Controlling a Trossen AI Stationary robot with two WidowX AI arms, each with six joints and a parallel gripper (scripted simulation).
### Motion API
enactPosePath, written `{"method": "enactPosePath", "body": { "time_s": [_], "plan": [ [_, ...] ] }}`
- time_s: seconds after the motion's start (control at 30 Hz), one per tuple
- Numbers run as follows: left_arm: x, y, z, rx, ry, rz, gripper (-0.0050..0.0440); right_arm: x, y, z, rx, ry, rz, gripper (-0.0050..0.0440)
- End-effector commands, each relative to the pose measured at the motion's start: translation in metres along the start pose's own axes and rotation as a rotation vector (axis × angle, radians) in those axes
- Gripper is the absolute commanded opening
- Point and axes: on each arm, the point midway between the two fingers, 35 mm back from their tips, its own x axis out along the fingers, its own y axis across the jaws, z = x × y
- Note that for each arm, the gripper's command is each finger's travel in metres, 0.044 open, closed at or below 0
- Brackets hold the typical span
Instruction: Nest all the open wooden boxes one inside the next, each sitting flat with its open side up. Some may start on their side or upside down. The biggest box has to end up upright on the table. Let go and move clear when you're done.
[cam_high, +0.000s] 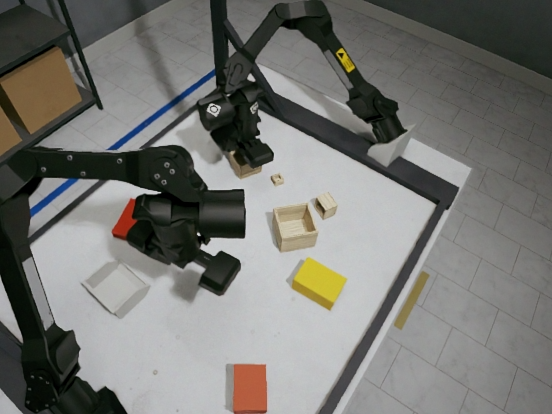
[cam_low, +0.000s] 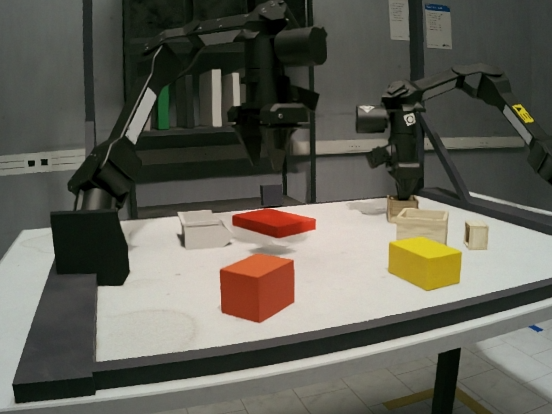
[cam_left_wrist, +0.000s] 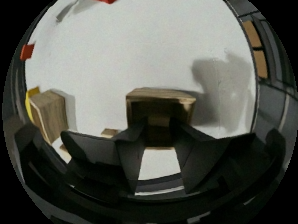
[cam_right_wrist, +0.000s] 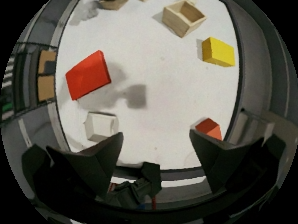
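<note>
- Right gripper (cam_high: 220, 274) (cam_low: 265, 165) (cam_right_wrist: 156, 134), left-centre: standing wide, holding nothing; probably waiting clear.
- Biggest box (cam_high: 295, 241) (cam_low: 425, 229) (cam_left_wrist: 56, 107) (cam_right_wrist: 176, 21), centre: sitting upright, ready for receiving.
- Left gripper (cam_high: 260, 154) (cam_low: 406, 196) (cam_left_wrist: 159, 121), upper centre: part-open, gripping nothing, reaching into the medium box (cam_high: 247, 171) (cam_low: 394, 213) (cam_left_wrist: 162, 95) (cam_right_wrist: 112, 4), likely for your inside hold.
- Small box (cam_high: 328, 204) (cam_low: 480, 236), right of centre: lying sideways, needing righting.
- Tiny box (cam_high: 277, 179) (cam_left_wrist: 110, 132), upper centre: waiting last.

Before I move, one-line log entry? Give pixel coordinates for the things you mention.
left tool (cam_high: 246, 156) (cam_low: 407, 196) (cam_left_wrist: 159, 125): open, at medium wooden box (cam_high: 247, 172) (cam_low: 393, 212) (cam_left_wrist: 162, 95) (cam_right_wrist: 114, 4) mouth | right tool (cam_high: 187, 265) (cam_low: 265, 165) (cam_right_wrist: 156, 134): open, above table (cam_high: 300, 350) (cam_low: 340, 290) (cam_left_wrist: 125, 50) (cam_right_wrist: 170, 100) | nesting: none visible
</note>
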Motion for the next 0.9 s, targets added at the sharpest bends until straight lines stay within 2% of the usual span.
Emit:
{"method": "enactPosePath", "body": {
  "time_s": [0.0, 0.07, 0.5, 0.73, 0.87],
  "plan": [
    [-0.003, -0.003, 0.001, 0.008, -0.013, 0.003, 0.0216, -0.001, 0.001, 0.001, -0.008, -0.003, -0.003, 0.0400],
    [-0.003, -0.003, 0.001, 0.008, -0.013, 0.003, 0.0264, -0.001, 0.001, 0.001, -0.008, -0.003, -0.003, 0.0400],
    [-0.003, -0.003, 0.001, 0.008, -0.013, 0.003, 0.0264, -0.001, 0.001, 0.001, -0.008, -0.003, -0.003, 0.0400],
    [-0.016, 0.000, 0.004, 0.009, -0.013, 0.005, 0.0264, -0.001, 0.001, 0.001, -0.008, -0.003, -0.003, 0.0400],
    [-0.035, 0.000, 0.004, 0.008, -0.013, 0.004, 0.0264, -0.001, 0.001, 0.001, -0.008, -0.003, -0.003, 0.0400]
  ]
}}
